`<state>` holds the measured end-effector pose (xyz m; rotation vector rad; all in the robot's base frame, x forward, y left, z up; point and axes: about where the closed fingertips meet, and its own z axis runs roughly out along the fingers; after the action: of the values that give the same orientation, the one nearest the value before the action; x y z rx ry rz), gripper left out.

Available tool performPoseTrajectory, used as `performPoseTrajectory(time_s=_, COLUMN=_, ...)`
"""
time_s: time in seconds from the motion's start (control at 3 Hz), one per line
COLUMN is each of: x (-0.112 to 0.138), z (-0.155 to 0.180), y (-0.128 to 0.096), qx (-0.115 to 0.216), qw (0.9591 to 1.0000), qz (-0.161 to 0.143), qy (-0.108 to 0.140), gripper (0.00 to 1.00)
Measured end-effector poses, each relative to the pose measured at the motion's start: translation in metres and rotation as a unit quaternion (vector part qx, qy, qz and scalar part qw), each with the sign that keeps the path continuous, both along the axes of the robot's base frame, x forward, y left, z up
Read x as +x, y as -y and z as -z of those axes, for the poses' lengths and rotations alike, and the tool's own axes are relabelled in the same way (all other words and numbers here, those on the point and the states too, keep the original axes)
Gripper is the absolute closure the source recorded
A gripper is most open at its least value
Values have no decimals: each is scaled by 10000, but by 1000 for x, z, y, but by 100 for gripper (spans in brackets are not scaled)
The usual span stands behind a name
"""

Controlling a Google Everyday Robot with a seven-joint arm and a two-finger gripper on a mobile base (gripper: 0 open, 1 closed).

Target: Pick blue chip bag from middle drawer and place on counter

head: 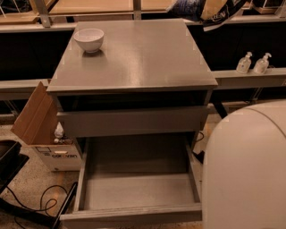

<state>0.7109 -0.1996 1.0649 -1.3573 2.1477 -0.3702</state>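
One grey cabinet fills the middle of the view. Its top slab is the bench [143, 58], the counter the task names.

Lower right: large white rounded shell [246, 170], presumably part of the robot, covering the cabinet's right flank.

The middle drawer [138, 190] is pulled fully out at the bottom. We see bare floor and low walls, nothing lying in it. Above it a taller plain drawer front [134, 120] is closed.

Left of the cabinet: an open cardboard box [38, 118] on the floor.

The blue chip bag [190, 6] is at the very top edge, cut off by the frame. It is up in the air over or just behind the bench's back right corner, and appears to rest on nothing.

A white bowl [89, 39] sits on the bench near the back left corner, well apart from the bag.

Two pump bottles [252, 62] stand on the ledge to the right.

The gripper [213, 8] is out of view past the top edge. Since the bag hangs free, we judge the jaws clamped on it.

Progress, by our reading:
- Pick from the drawer: done.
- Lift: done.
- Left to do: bring the bag down onto a bare stretch of bench, let go, pull away.
- The bag is not yet on the bench.
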Motion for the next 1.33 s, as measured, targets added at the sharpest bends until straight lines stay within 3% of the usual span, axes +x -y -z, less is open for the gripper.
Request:
performPoseTrajectory(time_s=0.33, x=13, z=12, y=-8, qx=113, qw=9999, qz=-61, qy=37, gripper=100)
performPoseTrajectory(time_s=0.67, x=55, z=32, y=-23, qx=191, qw=9995, qz=6, qy=251, gripper=100)
performPoseTrajectory(time_s=1.0, x=80, z=43, y=-31, qx=237, qw=9988, qz=82, qy=415, gripper=100)
performPoseTrajectory(time_s=1.33, x=106, z=64, y=-34, qx=484, qw=9971, qz=266, qy=524, gripper=100)
